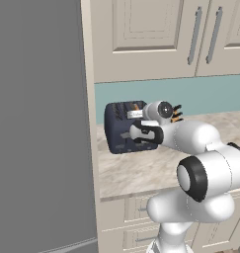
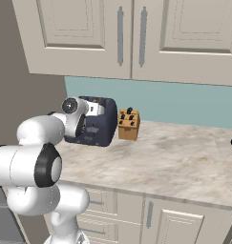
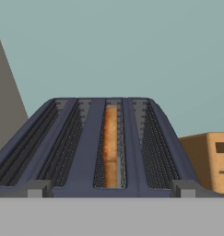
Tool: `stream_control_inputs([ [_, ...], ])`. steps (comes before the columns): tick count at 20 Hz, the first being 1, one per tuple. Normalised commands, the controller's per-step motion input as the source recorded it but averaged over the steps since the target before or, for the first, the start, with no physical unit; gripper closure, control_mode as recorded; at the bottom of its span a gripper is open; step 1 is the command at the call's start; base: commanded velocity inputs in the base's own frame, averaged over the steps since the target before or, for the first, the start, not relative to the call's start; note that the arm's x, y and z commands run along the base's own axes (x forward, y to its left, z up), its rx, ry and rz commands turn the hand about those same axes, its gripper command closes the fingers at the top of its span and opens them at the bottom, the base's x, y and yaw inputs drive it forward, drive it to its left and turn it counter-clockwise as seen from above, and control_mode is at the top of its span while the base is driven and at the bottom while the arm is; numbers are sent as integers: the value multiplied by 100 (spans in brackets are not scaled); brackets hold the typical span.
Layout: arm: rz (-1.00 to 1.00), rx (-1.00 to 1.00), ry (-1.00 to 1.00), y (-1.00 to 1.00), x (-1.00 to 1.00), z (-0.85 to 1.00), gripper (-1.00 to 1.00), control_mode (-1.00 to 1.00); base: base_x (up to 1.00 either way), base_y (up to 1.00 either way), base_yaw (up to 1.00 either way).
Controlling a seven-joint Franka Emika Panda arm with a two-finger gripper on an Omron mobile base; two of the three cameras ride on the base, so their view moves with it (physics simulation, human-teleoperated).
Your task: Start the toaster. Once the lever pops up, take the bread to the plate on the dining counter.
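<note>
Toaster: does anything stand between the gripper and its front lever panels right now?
Nothing visible does. The gripper, jaws open, sits right at the front of the toaster with no object between. The bread sits down in the third slot from the left, and the knife block stands off to the toaster's side.

A brown knife block [image 2: 128, 124] stands on the marbled counter [image 2: 184, 162] beneath cream cabinets [image 2: 131, 33].
</note>
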Motion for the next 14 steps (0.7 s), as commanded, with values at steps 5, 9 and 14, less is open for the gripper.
stream_control_inputs([
  [5,0,0,0,0,0,0,-100,-100,0,0,0],
  [9,0,0,0,0,0,0,-100,-100,0,0,0],
  [14,0,0,0,0,0,0,-100,-100,0,0,0],
])
